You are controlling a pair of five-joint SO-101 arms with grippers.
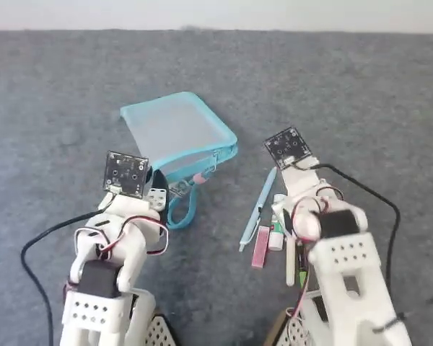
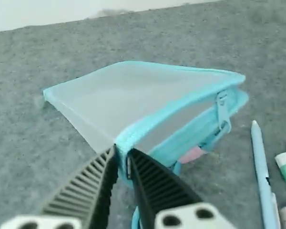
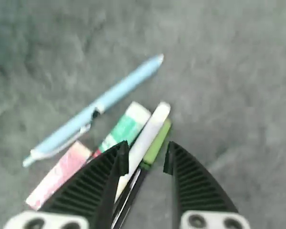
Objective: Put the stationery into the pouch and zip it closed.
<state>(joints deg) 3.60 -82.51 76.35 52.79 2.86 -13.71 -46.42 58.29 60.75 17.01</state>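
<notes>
Teal mesh pouch (image 1: 177, 133) has its open edge pinched in the left tool (image 2: 121, 152), and the stationery (image 1: 260, 249) lies just beside the pouch, nearer the right tool (image 3: 146, 148), which hangs open straddling the white marker (image 3: 150, 129) across its width.

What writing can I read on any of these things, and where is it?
No text can be read.
On the green-and-white stick: print too blurred.
On the pink bar: marks too blurred.
On the pouch and pen: no print seen.
</notes>
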